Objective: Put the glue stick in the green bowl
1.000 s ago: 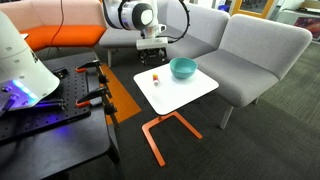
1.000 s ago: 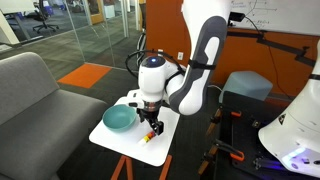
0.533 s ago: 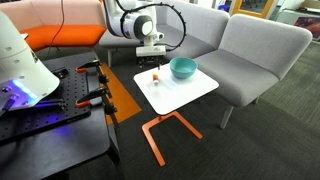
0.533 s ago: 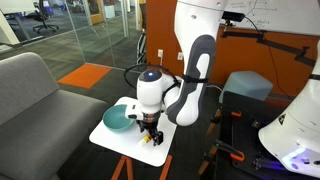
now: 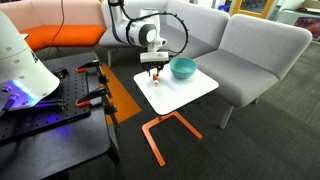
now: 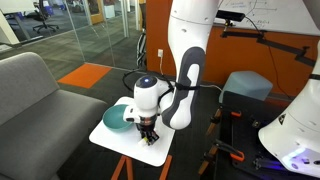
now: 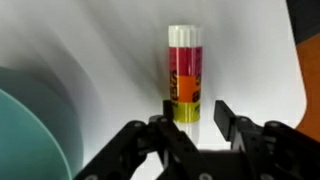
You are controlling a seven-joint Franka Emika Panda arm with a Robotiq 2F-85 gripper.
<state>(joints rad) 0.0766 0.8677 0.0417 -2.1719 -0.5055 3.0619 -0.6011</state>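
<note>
Wrist view: the glue stick (image 7: pixel 186 75) is shown lying on the white counter (image 7: pixel 250 60), beside the green bowl (image 7: pixel 30 140) and apart from it. Only a curved portion of the bowl's rim and inner wall is seen at the lower left. The stick's white cap is pointed away from the camera. A red-orange body and a yellow band are seen nearer the gripper (image 7: pixel 193 122).

The gripper is partly open and closing. Its two dark fingers (image 7: pixel 222 120) are spread to either side of the stick's near end, and a clear gap is left only on the right. No contact with the stick can be made out.

Exterior views: the gripper (image 5: pixel 155 70) is lowered close to the counter (image 5: pixel 190 92), just beside the bowl (image 5: pixel 182 68). The glue stick itself is small but can be seen on the counter right under the gripper. The same arrangement is shown from the opposite direction, with the gripper (image 6: pixel 147 131) beside the bowl (image 6: pixel 115 119) on the counter (image 6: pixel 105 142). The white arm (image 6: pixel 185 70) is arched above them.
</note>
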